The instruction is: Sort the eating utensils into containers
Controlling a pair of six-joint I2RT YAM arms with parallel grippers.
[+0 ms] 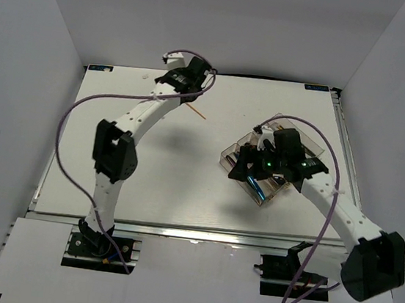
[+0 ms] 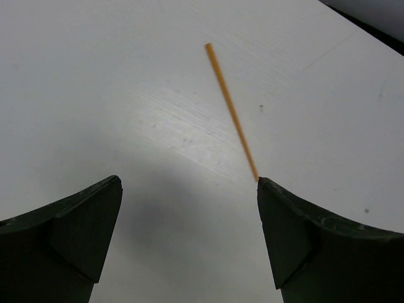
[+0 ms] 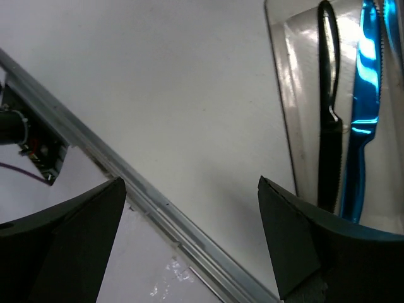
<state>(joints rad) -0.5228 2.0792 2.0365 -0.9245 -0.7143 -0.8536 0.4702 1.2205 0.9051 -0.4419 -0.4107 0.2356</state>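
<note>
An orange chopstick [image 2: 231, 110] lies flat on the white table, its near end just at my left gripper's right fingertip [image 2: 278, 214]. In the top view the chopstick [image 1: 195, 111] pokes out beside my left gripper [image 1: 189, 83] just left of centre toward the back of the table. My left gripper [image 2: 189, 189] is open and empty above it. The clear organizer tray [image 1: 236, 150] sits at mid right, partly hidden by my right gripper [image 1: 260, 162]. My right gripper [image 3: 189, 189] is open and empty. The tray [image 3: 281, 120] holds a black utensil [image 3: 329, 126] and a blue knife [image 3: 361, 120].
The table's near metal edge rail [image 3: 126, 183] runs diagonally under my right gripper, with an arm base and purple cable [image 3: 25, 136] beyond it. White walls enclose the table on three sides.
</note>
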